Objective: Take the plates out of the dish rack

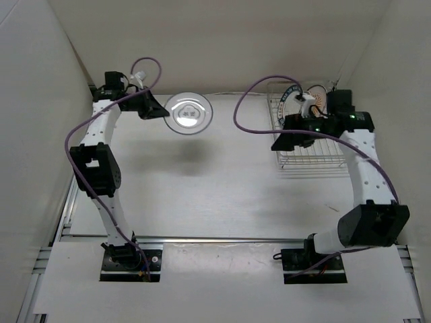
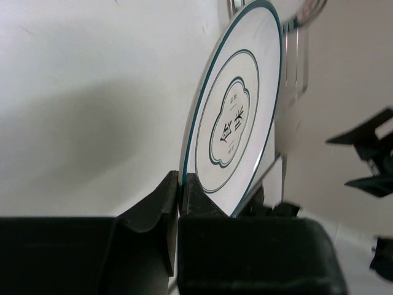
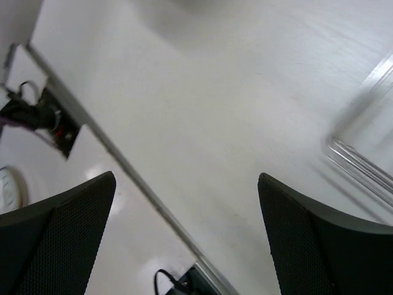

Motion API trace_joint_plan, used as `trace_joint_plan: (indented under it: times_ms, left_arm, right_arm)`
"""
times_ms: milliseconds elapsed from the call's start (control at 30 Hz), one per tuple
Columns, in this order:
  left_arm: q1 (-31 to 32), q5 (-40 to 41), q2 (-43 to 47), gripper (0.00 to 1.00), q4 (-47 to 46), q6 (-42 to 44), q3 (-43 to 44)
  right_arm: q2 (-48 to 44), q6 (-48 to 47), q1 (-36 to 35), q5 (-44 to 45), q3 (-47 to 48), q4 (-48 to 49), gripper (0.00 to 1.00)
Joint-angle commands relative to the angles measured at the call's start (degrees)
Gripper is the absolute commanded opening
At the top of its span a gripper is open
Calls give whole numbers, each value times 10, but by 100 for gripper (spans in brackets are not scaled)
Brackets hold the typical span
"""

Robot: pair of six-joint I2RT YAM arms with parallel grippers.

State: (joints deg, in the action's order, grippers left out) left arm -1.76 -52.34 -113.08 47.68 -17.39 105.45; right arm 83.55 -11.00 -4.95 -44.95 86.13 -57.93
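- Top view: the left fingers (image 1: pixel 160 108) pinch the rim of a white plate (image 1: pixel 190 113) at upper centre. It is lifted over the worktop (image 1: pixel 215 202), with its shadow below, and is well apart from the rack (image 1: pixel 313 158).
- Top view: the rack sits at upper right. An orange-centred plate (image 1: pixel 318 97) and a dark-rimmed plate (image 1: pixel 294 94) stand upright at its far end, partly hidden by the right arm. The right fingers (image 1: pixel 284 140) hang over the rack's left side.
- Left wrist: the left fingers (image 2: pixel 187 209) are clamped narrow on the white plate's (image 2: pixel 236 123) lower edge. The plate stands on edge, teal-rimmed, with dark characters in its centre.
- Right wrist: the right fingers (image 3: pixel 67 233) are spread wide with nothing between them. Beyond them lie the bare worktop (image 3: pixel 202 123) and a blurred wire of the rack (image 3: pixel 359 163) at right.
- Progress, as I judge it: one plate is out but not yet set down, and at least two are left in the rack, so the task is at an early stage.
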Motion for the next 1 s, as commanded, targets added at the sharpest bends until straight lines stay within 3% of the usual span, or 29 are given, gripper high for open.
trace_joint_plan:
  times_ms: [0,167,333,567,800,967]
  left_arm:
    - [-68,-37,-45,10,-52,-55,67]
    - [-150,-56,-157,10,-78,-69,156]
    - [-190,-24,-241,10,-84,-53,202]
    - [-203,36,-306,10,-77,-12,221]
    - [-203,125,-306,10,-65,3,228]
    - [-203,225,-285,19,-54,9,199]
  right_arm:
    - [-43,-64,56,45,-13,-13,100]
    - [-95,-119,178,88,-48,-19,100]
    - [-150,-155,222,101,-113,-46,100]
    - [-190,-143,222,96,-151,-46,100]
    - [-190,-143,222,85,-151,-46,100]
    - [-190,-138,222,79,-163,-40,100]
